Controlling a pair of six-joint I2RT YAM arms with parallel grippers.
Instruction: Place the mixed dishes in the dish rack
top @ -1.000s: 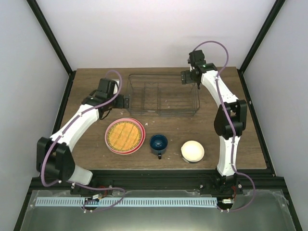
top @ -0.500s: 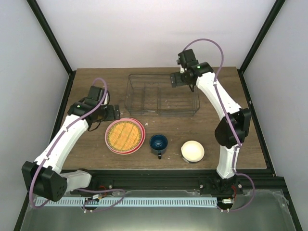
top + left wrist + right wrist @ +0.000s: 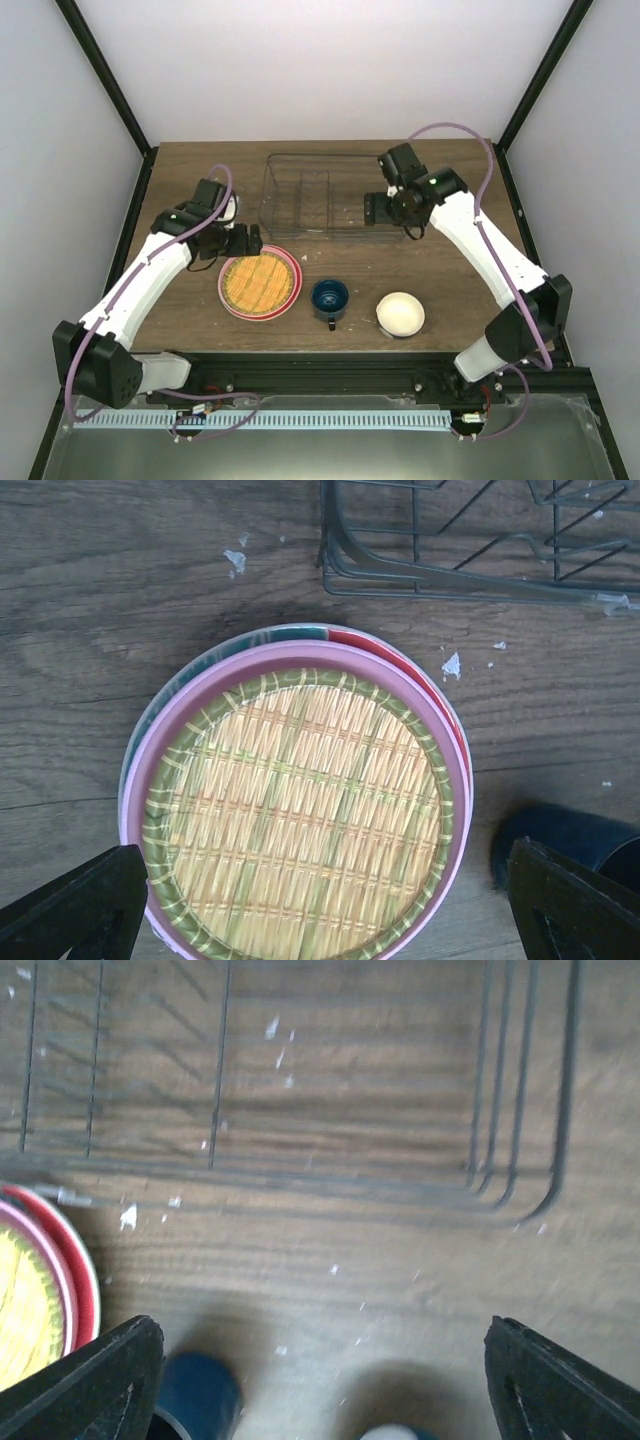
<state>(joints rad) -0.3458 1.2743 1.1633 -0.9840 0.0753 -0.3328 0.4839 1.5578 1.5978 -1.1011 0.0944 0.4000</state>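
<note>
**Both pincers wide and empty; every dish lies outside the rack**

**Top view.** The left pincer [image 3: 245, 240] stands wide and holds nothing. It hangs at the far left edge of the woven plate [image 3: 260, 282], which rests inside the pink plate [image 3: 223, 288], just on the base side of the pincer. The right pincer [image 3: 378, 208] is spread wide too, with nothing in it, just on the base side of the near right part of the dish rack [image 3: 268, 190]. The mug [image 3: 329, 298] and the bowl [image 3: 400, 313] sit on the surface [image 3: 180, 330] on the base side of that pincer. The mug lies off to its left, and the bowl is almost straight back from it.

**Left wrist view.** Both fingers [image 3: 80, 910] show only at the bottom corners, far apart. The left pincer [image 3: 320, 910] looks straight down on the woven plate [image 3: 300, 820], which fills the gap between them. The pink plate [image 3: 455, 780] rings the woven plate. Under the pink one peeks a further plate with a teal and red rim [image 3: 300, 632]. Ahead of the pincer and to its right is a corner of the dish rack [image 3: 450, 585]. The mug [image 3: 575, 835] lies just ahead of the right-hand finger.

**Right wrist view.** This view is blurred. The fingers [image 3: 90, 1390] sit at the bottom corners, wide apart, and the right pincer [image 3: 325, 1385] has bare surface [image 3: 400, 1260] below it. The dish rack [image 3: 300, 1185] lies ahead of it. The mug [image 3: 200, 1390] is beside the left-hand finger. The stacked plates are at the left edge, and a sliver of the bowl [image 3: 395, 1432] shows between the fingers.
</note>
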